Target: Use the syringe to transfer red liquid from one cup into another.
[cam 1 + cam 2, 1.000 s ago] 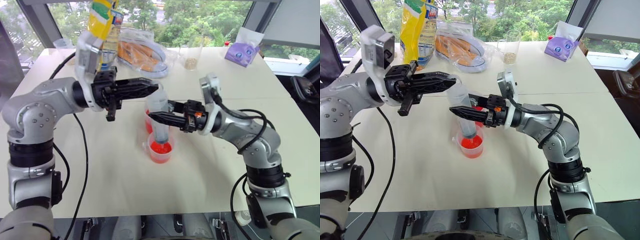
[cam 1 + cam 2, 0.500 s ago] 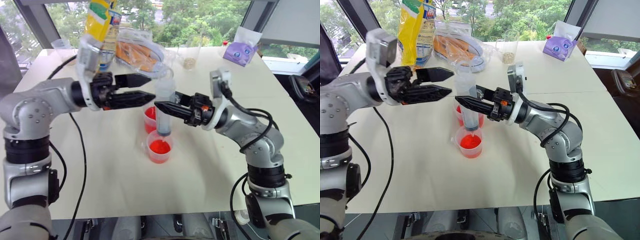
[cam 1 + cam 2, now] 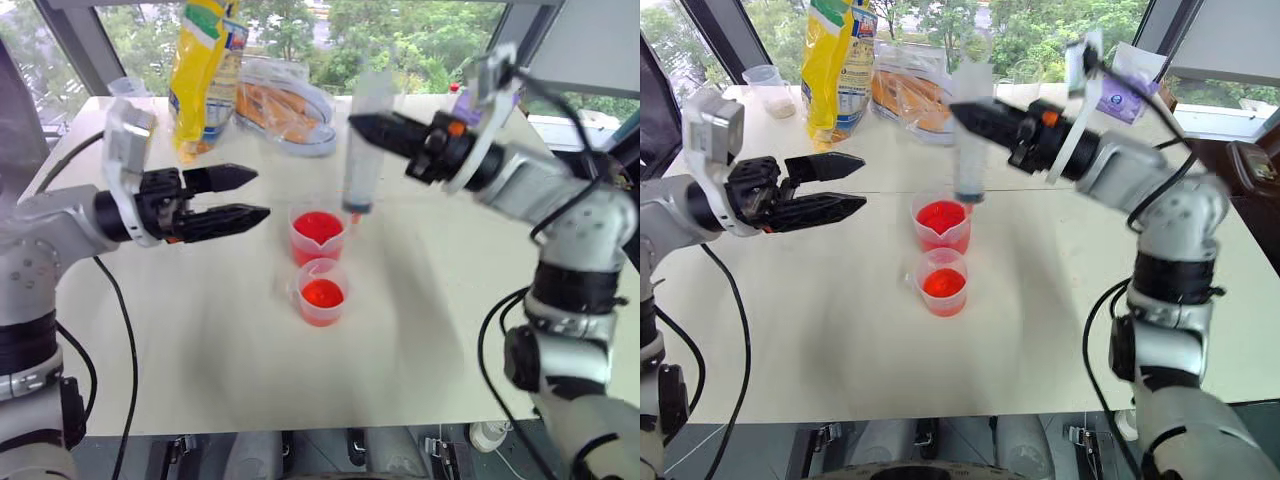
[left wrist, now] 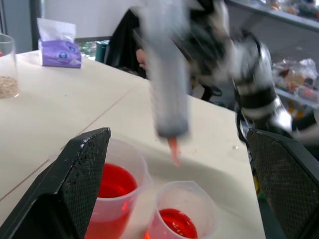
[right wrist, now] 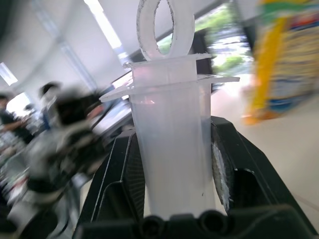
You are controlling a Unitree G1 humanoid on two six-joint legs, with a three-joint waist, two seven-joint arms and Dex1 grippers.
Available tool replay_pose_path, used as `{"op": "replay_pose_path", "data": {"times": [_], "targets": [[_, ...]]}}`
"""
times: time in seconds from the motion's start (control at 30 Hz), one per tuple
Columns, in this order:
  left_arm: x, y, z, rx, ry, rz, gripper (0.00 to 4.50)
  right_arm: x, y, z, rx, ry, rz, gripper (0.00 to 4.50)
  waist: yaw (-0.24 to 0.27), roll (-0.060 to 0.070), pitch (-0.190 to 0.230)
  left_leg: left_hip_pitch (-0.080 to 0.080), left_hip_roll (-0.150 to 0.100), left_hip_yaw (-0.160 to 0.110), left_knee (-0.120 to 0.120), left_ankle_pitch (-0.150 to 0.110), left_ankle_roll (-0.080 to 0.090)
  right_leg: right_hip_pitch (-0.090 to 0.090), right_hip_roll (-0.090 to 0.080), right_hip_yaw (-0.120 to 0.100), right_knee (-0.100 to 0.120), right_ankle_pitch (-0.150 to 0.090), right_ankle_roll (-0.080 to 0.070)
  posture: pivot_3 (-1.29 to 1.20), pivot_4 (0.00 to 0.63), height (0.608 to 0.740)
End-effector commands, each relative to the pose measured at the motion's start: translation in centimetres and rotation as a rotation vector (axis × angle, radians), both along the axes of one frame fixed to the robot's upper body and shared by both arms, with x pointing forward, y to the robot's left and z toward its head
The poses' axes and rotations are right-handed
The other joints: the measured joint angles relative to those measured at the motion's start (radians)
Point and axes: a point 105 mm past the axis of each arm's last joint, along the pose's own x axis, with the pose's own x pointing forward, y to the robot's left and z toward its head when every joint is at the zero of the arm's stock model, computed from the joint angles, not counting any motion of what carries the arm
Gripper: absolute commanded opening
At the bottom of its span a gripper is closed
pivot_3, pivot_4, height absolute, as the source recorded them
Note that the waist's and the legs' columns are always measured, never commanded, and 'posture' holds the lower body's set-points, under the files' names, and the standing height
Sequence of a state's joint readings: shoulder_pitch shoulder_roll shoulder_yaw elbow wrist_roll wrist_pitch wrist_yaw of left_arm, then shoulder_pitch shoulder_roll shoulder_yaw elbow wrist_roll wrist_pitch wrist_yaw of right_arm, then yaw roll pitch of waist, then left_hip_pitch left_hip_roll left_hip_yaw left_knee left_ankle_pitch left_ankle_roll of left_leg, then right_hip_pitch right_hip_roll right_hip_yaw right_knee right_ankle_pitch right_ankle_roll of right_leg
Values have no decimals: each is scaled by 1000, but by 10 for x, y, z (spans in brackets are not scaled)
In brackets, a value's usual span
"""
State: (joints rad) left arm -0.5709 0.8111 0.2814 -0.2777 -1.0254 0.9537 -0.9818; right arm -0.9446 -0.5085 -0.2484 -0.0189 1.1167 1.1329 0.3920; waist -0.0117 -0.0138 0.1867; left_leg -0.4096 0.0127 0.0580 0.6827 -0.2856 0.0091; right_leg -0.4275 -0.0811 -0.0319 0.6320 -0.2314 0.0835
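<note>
My right gripper [image 3: 367, 126] is shut on the syringe [image 3: 361, 150], a clear tube held upright in the air. Its orange tip [image 4: 173, 150] hangs over the two cups, near the far one's rim. That far, taller cup [image 3: 318, 236] holds pink-red liquid. Just in front stands the shorter cup [image 3: 322, 293] with bright orange-red liquid [image 3: 941, 283]. Left of the cups my left gripper [image 3: 259, 194] is open and empty, pointing across at them. The right wrist view shows the barrel [image 5: 172, 149] between both pads, with the plunger ring on top.
At the table's far side stand a yellow bag [image 3: 205, 65], a clear packet of orange food [image 3: 285, 103], a glass with grains [image 4: 5, 69], a purple tissue pack [image 3: 1120, 96] and a small cup [image 3: 768, 84]. People show blurred in the right wrist view's background.
The left gripper opened, let go of the syringe's top and drew back left. The right gripper lifted the syringe out of the shorter cup, up and away to the right.
</note>
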Motion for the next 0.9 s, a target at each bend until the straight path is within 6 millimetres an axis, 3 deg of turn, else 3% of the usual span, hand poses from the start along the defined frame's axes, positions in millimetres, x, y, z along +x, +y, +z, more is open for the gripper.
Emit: {"op": "replay_pose_path", "data": {"times": [0.03,0.1,0.27,0.43,0.67,0.87,0.9], "targets": [[-5,-4,2,19,-57,-7,4471,18,-24,-12,-78,193,-110,1420,-1,0,0,0,0,0,0,0,0,0,0,0,0,0,0,0,150,740],[-7,-5,-3,26,-57,-6,4471,31,-49,-45,-203,353,-233,1420,-1,0,0,0,0,1,-1,0,0,0,0,0,-1,0,0,0,150,740],[-9,-9,-10,39,-68,-1,4471,30,-85,-110,-392,655,-353,1420,-1,0,0,-2,-1,2,-1,-1,2,-1,1,0,-2,1,1,0,150,740],[-10,-12,-14,43,-67,1,4471,30,-106,-152,-477,803,-462,1420,-3,0,0,-2,0,3,-1,-1,2,-2,2,0,-2,2,4,0,150,740],[-11,-14,-15,57,-65,-3,4471,31,-110,-181,-521,866,-502,1420,-3,0,0,-2,0,2,-1,-1,2,-1,3,0,-2,2,4,0,150,740],[-11,-15,-15,58,-60,-5,4500,31,-108,-176,-526,823,-487,4251,-2,-1,-1,0,0,2,0,-1,2,1,3,0,-2,2,4,0,150,740],[-11,-14,-15,59,-59,-4,4500,31,-107,-171,-533,796,-482,4464,-1,-1,-1,0,0,2,0,-1,2,1,3,1,-2,2,4,0,150,740]]}}
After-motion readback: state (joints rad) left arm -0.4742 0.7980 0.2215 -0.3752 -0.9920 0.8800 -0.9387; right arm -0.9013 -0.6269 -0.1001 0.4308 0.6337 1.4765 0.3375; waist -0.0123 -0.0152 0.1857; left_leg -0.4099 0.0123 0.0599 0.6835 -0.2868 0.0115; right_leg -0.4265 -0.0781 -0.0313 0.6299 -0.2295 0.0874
